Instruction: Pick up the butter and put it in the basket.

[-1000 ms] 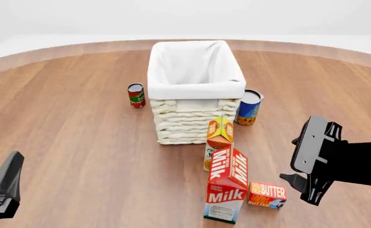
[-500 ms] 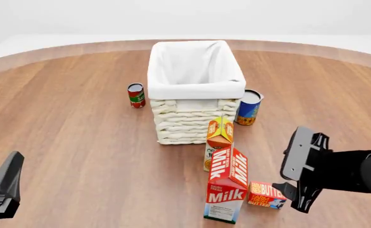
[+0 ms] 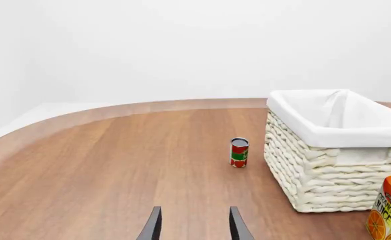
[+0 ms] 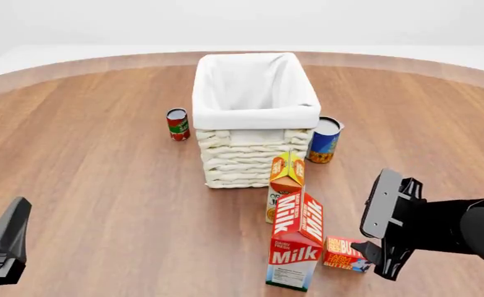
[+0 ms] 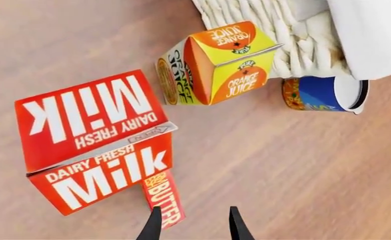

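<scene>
The butter (image 4: 340, 252) lies flat on the table just right of the milk carton; its right end is hidden behind my right gripper (image 4: 372, 260). In the right wrist view the butter (image 5: 163, 197) shows beside the milk carton, just ahead of the open fingers of the right gripper (image 5: 194, 230), nearer one fingertip (image 5: 154, 226). The gripper hangs over the butter and holds nothing. The basket (image 4: 254, 117) stands at the table's middle, behind the cartons; it also shows in the left wrist view (image 3: 329, 165). My left gripper (image 4: 2, 244) is open and empty at the near left, and its fingers show in its own view (image 3: 194, 230).
A tall red milk carton (image 4: 296, 247) stands against the butter's left side. An orange juice carton (image 4: 286, 179) stands between it and the basket. A red can (image 4: 177, 124) is left of the basket, a blue can (image 4: 325, 140) right of it.
My right gripper has moved left and down toward the butter and now covers its right end in the front view. The left arm has not moved.
</scene>
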Controlling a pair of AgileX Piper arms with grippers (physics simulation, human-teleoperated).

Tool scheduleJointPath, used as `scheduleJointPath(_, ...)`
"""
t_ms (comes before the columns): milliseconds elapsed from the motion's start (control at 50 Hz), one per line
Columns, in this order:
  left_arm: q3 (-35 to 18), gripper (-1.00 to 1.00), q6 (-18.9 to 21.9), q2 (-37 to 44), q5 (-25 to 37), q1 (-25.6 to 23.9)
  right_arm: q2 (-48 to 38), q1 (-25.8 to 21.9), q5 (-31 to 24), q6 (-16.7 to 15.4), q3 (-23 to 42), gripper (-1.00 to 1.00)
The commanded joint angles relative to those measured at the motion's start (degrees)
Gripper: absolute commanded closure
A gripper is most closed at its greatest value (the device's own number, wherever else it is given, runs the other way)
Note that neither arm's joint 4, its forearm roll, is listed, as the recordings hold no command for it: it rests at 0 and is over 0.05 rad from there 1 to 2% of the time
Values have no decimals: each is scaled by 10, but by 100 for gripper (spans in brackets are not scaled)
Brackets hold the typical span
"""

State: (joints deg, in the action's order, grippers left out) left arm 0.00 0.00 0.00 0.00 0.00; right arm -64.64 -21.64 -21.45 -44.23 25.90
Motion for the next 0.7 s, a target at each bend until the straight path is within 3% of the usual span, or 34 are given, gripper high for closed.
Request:
scheduleJointPath(20,0,-100,0,0,0,0,-4,-3,6,3,-5,-100)
scheduleJointPath(140,0,-100,0,0,0,0,-12,-1,15,0,-13,-100)
scheduleJointPath(340,0,-100,0,0,0,0,-17,23,35,-39,-50,-100)
scheduleJointPath(540,0,-100,0,0,0,0,-17,36,42,-56,-64,-100)
scheduleJointPath(700,0,-100,0,0,0,0,-21,30,43,-52,-57,-100)
